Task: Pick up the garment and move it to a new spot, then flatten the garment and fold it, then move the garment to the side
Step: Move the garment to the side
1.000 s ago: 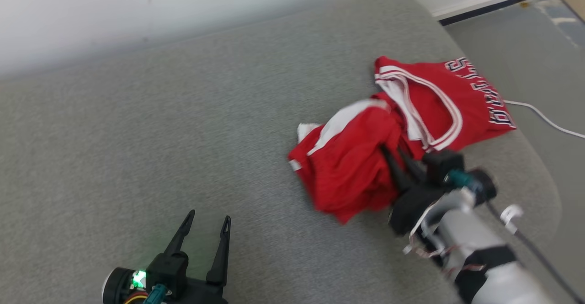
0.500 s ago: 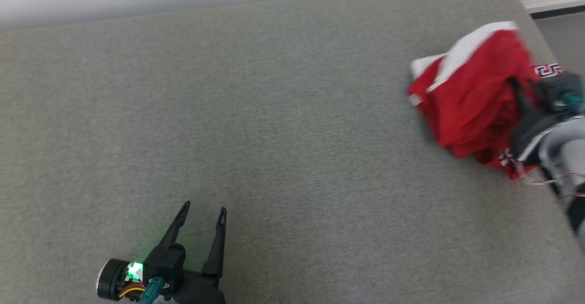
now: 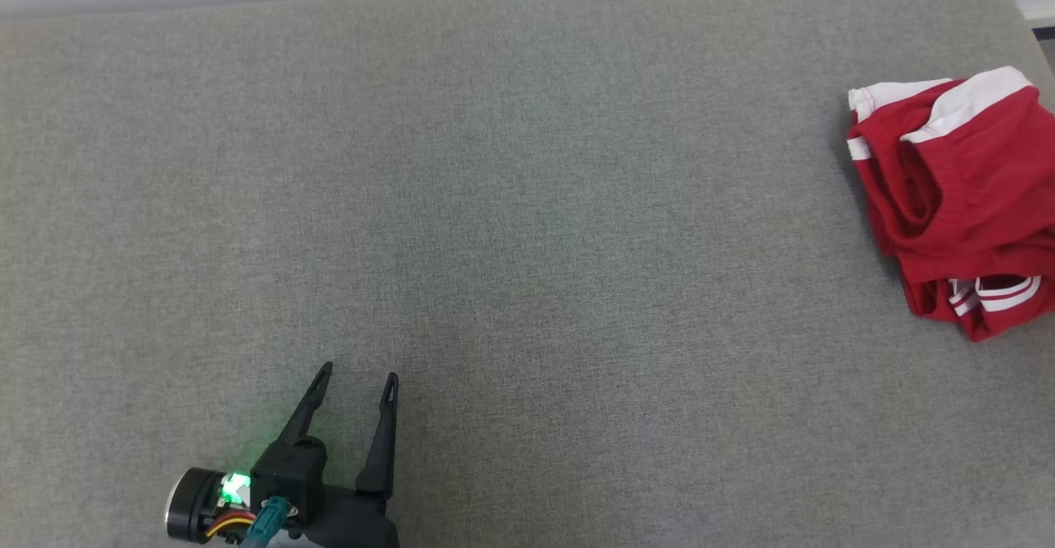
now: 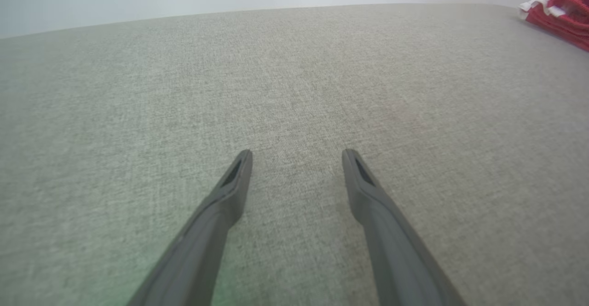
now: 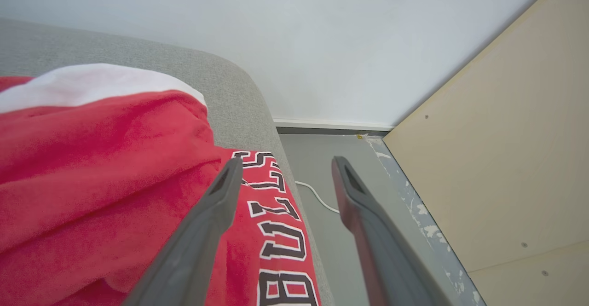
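Red and limp, the garment [image 3: 956, 202] is lying loosely folded on another one, likely light, while your left fingers [image 3: 381, 433] and right fingers [image 5: 204, 223] are standing apart, so you should be drawing your right gripper away.

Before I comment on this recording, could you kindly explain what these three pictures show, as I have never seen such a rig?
It is a wheeled robot with two arms, each ending in a two-fingered gripper. The wide picture comes from a camera on its head, looking down at a grey padded surface; its left gripper sits at the lower left, open and empty. The other two come from wrist cameras, each looking along its own gripper's fingers. The right gripper is open too, with nothing between its fingers. A folded red and white garment lies on another folded one near the surface's right edge. Nothing is held.
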Robot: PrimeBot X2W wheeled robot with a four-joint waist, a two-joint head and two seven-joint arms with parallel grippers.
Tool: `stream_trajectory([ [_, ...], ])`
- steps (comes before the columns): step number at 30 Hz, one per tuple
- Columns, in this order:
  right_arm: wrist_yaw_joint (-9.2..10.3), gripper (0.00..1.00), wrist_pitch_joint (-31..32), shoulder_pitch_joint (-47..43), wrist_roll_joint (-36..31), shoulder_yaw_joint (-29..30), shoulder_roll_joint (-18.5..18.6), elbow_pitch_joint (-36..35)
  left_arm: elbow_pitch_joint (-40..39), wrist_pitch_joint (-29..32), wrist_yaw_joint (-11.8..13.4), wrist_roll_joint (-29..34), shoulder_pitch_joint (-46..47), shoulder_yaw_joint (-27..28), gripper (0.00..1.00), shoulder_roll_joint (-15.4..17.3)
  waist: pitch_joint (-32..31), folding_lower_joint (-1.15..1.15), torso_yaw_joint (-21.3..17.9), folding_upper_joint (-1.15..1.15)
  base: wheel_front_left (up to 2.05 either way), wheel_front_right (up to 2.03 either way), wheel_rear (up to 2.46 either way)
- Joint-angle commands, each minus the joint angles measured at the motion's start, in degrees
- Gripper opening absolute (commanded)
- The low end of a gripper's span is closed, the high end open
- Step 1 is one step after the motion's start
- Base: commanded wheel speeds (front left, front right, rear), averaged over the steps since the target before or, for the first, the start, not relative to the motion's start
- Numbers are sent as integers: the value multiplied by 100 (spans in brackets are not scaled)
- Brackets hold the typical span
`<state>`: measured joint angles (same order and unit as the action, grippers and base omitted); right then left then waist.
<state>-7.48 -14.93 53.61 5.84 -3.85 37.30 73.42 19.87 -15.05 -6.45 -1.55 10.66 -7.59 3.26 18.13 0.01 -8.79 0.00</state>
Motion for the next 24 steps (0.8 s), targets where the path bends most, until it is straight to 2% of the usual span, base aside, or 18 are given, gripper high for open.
stream_trajectory([
  [1,2,100,-20,-148,-83,141,48,-15,21,-16,39,49,25,2,100,14,-61,-1,7,0,0,0,0],
  [3,2,100,-24,-298,-259,486,-67,-344,30,-16,52,33,28,25,100,10,-154,-1,22,0,0,0,0],
  [6,2,100,-23,-760,-490,950,-434,-1057,43,-16,93,-42,-65,59,100,1,-323,-1,60,0,0,0,0],
  [10,2,100,-26,-1440,-782,1355,-1123,-2185,26,-16,149,-132,-235,118,100,-16,-584,-1,150,0,0,0,0],
  [14,2,100,-26,-2193,-941,1511,-1982,-3224,-22,-16,213,-242,-408,213,100,-27,-802,-1,294,0,0,0,0],
  [18,2,100,-27,-2810,-853,1446,-2594,-3816,-42,-16,217,-266,-543,323,100,-31,-990,-1,501,0,0,0,0],
  [19,2,100,-27,-2810,-853,1446,-2594,-3816,-42,-16,217,-266,-543,323,100,-31,-990,-1,501,0,0,0,0],
  [24,2,100,-25,-3512,-676,1507,-3118,-4239,-67,-16,216,-286,-758,384,100,-34,-1247,-1,786,0,0,0,0],
])
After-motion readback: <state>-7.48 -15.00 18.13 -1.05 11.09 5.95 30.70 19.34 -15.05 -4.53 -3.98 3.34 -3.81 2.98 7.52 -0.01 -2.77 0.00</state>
